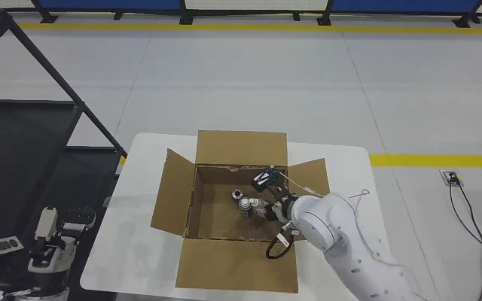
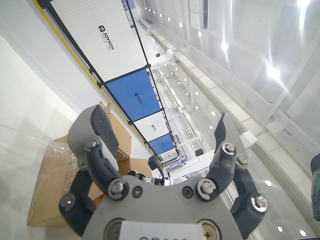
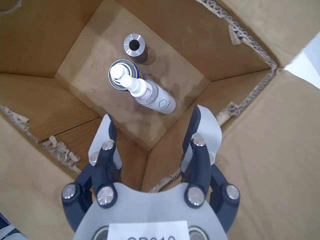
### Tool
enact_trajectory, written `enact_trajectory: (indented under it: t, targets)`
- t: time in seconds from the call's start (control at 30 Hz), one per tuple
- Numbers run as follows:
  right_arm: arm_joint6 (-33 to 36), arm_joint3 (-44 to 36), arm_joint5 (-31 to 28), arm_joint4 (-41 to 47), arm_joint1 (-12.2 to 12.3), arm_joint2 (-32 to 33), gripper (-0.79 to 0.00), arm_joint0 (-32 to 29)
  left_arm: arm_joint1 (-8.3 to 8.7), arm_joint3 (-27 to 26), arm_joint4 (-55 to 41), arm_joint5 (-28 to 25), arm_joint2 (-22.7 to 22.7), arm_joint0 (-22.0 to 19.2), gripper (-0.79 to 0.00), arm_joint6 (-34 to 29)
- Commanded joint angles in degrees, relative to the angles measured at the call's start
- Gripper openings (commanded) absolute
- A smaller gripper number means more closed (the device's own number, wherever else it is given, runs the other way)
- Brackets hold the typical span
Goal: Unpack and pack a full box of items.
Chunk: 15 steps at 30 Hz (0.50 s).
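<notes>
The right gripper is being held above the open cardboard box, in the foreground of the frame. Its fingers are being kept well apart, with nothing between them. Three items are being observed in a row on the box floor at the centre of the frame. A metal cylinder with a bored centre is farthest from the gripper. A spray can is just beside it, and a white spray bottle is nearest the gripper. Whether can and bottle are touching cannot be told. Torn corrugated edges are being shown along the flaps.
</notes>
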Motion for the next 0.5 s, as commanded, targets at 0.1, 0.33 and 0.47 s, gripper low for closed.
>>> enact_trajectory:
  t: [0.1,0.33,0.47]
  targets:
    - [-0.62,-3.91,-1.92,0.05,0.77,3.2,-0.102,-3.16,0.0,0.0,0.0,0.0,0.0,0.0,0.0,0.0]
    - [-1.63,-13.02,-7.66,9.24,2.54,14.67,-0.028,-9.71,0.0,0.0,0.0,0.0,0.0,0.0,0.0,0.0]
    - [-1.86,-15.36,-12.55,20.89,3.74,25.21,0.0,-14.2,0.05,0.19,0.44,0.63,0.25,-0.05,0.0,-0.53]
